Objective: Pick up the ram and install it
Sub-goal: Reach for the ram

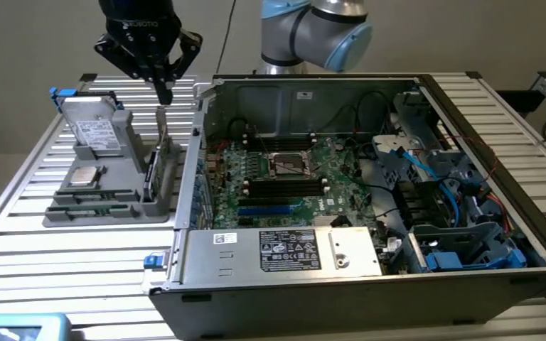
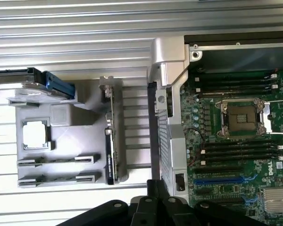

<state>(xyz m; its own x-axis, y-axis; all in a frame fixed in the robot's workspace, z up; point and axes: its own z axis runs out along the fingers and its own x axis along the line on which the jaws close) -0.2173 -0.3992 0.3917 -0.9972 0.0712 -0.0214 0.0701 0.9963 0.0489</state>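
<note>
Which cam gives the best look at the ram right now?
Wrist view: the ram runs full length, edge-on, upright in the gray holder. Exterior view shows it foreshortened, a thin green sliver beside the case.

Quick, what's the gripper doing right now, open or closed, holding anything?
Gripper: closed, holding nothing, hanging off to the side of the ram without touching it.

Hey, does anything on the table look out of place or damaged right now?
Nothing stands out: the ram stands on edge in the gray holder, the processor chip lies flat in its recess, and the gripper hangs above the holder.
</note>
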